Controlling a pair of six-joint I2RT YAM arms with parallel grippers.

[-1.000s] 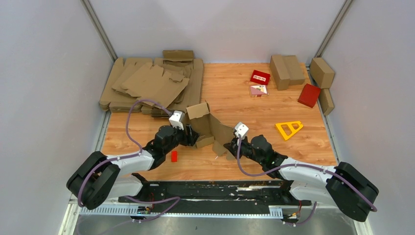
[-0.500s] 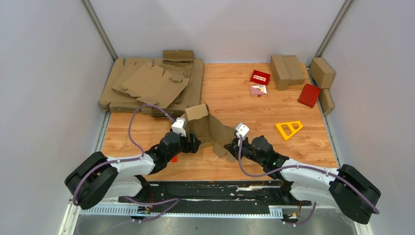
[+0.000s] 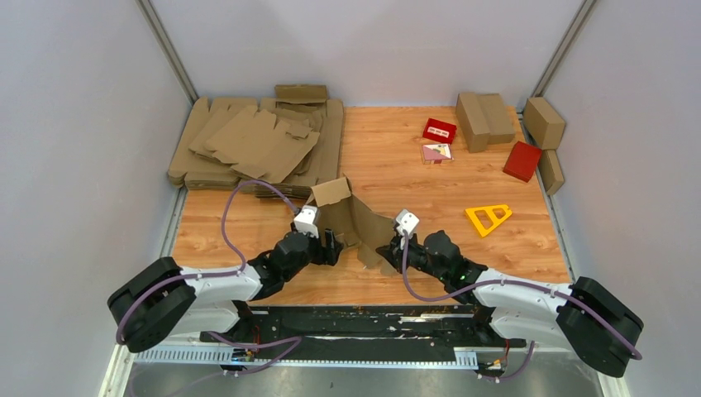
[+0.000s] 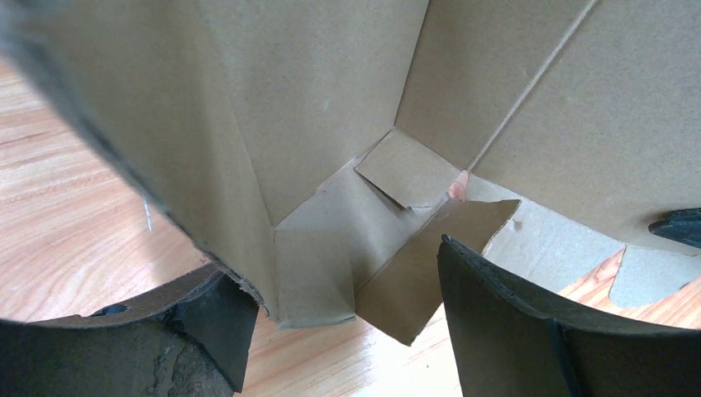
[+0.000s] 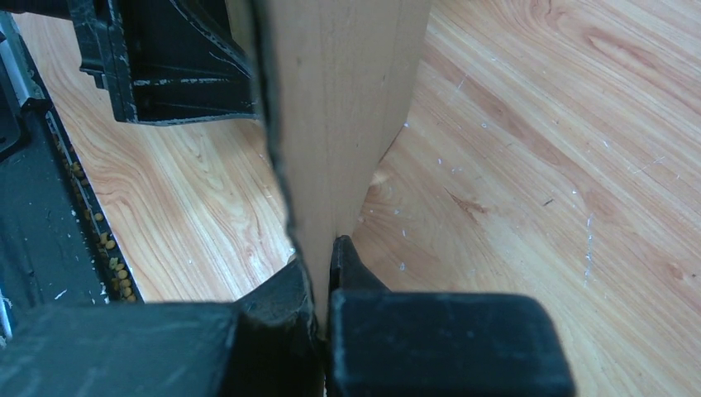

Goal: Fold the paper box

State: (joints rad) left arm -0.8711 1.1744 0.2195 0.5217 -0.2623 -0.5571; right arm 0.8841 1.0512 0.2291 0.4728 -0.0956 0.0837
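Far left, rear: a stack of flat brown cut-outs [image 3: 256, 141] is noted against the left wall. No print is seen on them.

Left gripper [image 3: 331, 246]: fingers [image 4: 512, 322] are spread wide. A lower corner of the paper box [image 3: 351, 217] sits between them and is not pinched.

The paper box is recorded at table [image 3: 413, 186] centre, near the front, between the two grippers. It is half-formed: plain brown panels stand upright, one flap is raised at the top left, and small tabs are folded inward at the bottom. Crease lines are visible; the edges look slightly frayed. No writing is seen on it.

Right gripper [image 3: 386, 246]: fingers are closed on a thin upright panel at the box's right end.

Right rear: a red box [image 3: 440, 130] carries a white label, too small to be read. A second red box [image 3: 522, 160], a yellow triangular frame [image 3: 488, 217] and folded cartons [image 3: 484, 116] are well apart from the work. Bare wood is seen behind the paper box.
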